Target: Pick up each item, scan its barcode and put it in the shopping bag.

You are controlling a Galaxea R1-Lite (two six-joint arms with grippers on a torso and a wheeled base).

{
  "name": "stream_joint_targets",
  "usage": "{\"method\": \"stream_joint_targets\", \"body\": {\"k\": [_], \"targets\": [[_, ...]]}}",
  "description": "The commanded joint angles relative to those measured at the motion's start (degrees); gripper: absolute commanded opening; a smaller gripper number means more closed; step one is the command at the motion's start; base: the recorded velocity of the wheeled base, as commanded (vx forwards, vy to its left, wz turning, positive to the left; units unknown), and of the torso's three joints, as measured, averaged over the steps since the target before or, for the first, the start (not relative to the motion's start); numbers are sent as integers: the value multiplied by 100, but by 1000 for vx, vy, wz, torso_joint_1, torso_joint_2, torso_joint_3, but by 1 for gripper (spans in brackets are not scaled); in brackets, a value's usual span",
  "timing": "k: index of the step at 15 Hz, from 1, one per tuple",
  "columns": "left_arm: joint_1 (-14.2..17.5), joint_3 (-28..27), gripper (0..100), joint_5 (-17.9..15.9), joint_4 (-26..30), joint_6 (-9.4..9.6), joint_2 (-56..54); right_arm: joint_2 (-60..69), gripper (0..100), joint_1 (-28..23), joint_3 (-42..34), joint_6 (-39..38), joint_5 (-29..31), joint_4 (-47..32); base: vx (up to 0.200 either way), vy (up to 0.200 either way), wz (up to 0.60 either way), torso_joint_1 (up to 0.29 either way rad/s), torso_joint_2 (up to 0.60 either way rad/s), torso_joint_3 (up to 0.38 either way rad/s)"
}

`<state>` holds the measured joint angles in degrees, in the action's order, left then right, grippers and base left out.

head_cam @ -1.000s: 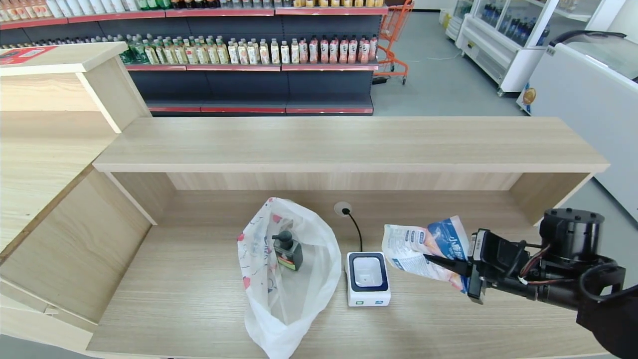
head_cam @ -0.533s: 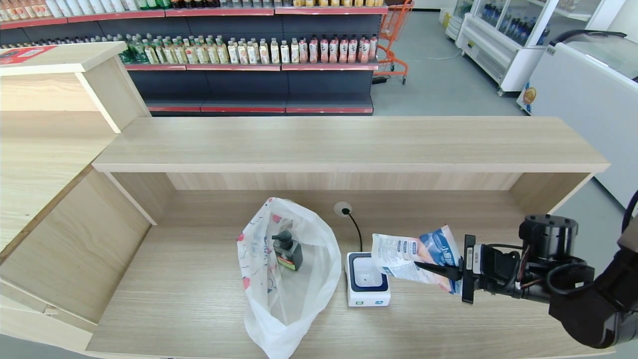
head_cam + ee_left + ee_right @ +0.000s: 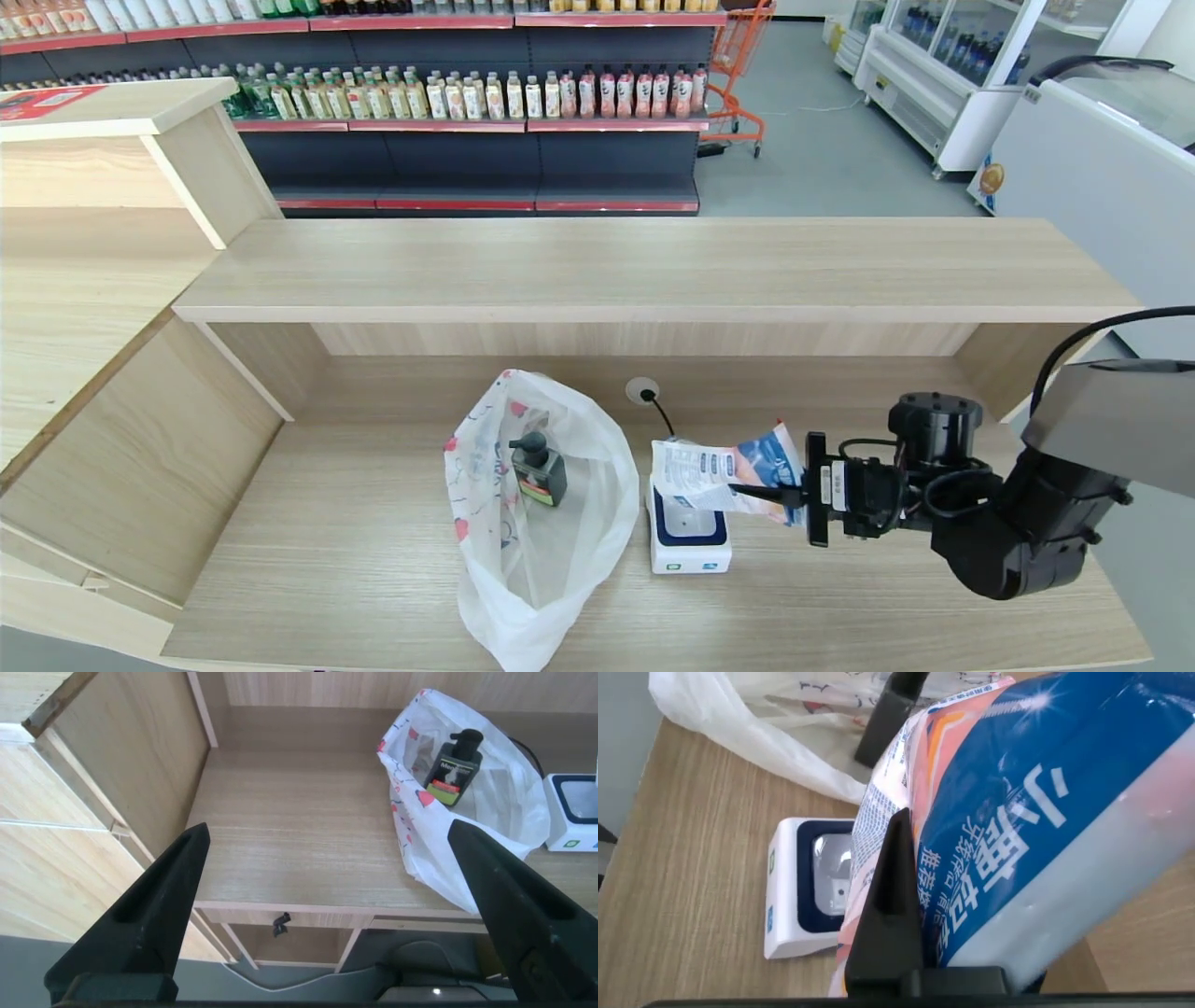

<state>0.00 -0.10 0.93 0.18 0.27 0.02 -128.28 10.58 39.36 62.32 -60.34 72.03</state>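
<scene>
Holding a blue-and-white pouch [image 3: 702, 464] clamped in the right gripper [image 3: 749, 487] just above the barcode scanner [image 3: 691, 546] near the tabletop's [image 3: 327, 560] middle, beside the shopping bag [image 3: 583, 551] containing a pump bottle [image 3: 541, 474], with the left gripper [image 3: 327, 831] spread wide.

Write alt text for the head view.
The right pincer holds a blue-and-white pouch over the white barcode scanner on a wooden checkout counter. Left of the scanner, an open plastic shopping bag holds a dark pump bottle.
</scene>
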Motion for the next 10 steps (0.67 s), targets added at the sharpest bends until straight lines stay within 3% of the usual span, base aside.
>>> {"method": "stream_joint_targets", "body": {"k": [1,10], "targets": [[0,1,100,4,-1,0,-2,-382,0,102,326,114,-56,4,0,0,0,0,0,0],[0,1,100,4,-1,0,-2,-672,0,76,441,624,-153,4,0,0,0,0,0,0]]}}
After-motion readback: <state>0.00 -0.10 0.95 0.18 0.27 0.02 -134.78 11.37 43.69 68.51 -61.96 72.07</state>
